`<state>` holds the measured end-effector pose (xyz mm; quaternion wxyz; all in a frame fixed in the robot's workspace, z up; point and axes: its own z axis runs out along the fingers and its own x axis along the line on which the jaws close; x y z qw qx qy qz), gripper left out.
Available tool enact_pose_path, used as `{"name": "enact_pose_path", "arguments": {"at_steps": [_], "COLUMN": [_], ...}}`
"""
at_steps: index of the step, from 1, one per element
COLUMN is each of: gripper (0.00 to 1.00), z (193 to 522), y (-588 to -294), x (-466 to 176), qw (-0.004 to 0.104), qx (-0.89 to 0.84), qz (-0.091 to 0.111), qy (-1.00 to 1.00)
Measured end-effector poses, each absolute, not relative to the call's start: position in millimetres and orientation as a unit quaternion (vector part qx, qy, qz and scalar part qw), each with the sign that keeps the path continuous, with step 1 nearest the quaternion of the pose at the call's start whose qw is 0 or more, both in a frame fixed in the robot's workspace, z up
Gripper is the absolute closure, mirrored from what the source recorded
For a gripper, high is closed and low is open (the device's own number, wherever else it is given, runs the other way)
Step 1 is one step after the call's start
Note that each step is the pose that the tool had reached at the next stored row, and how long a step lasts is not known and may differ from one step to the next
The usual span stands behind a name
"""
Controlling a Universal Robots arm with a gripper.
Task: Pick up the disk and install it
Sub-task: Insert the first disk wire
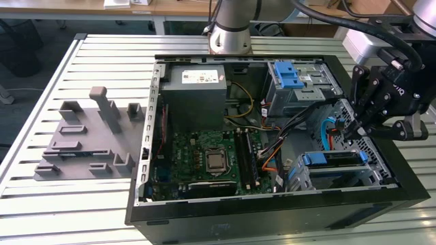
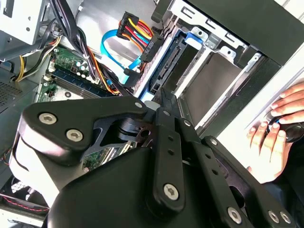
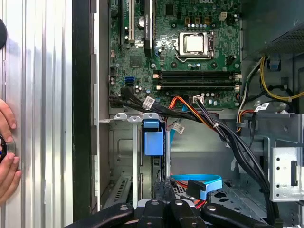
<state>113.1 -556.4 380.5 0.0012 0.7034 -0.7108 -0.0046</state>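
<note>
arm (image 1: 391, 97): bent down into the computer case (image 1: 272, 214)
jaws: together, holding nothing
disk (image 1: 332, 159): just beneath the jaws, in its cage

Matt black metal pincer (image 1: 350, 133); just beside it a dull grey sheet-metal cage (image 1: 378, 176) and a glossy blue plastic cable (image 1: 332, 125); ribbed metal table (image 1: 102, 56).

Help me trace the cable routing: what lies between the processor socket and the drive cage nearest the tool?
In the exterior view, the memory slots and a run of orange and black cables lie between them.
</note>
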Motion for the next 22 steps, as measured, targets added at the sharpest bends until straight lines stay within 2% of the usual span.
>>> {"name": "enact_pose_path", "arguments": {"at_steps": [22], "gripper": [0.89], "z": [380.3], "y": [-550.0], "x": [121.2], "qw": [0.001], "qx": [0.703], "qz": [-0.005], "qy": [-0.711]}}
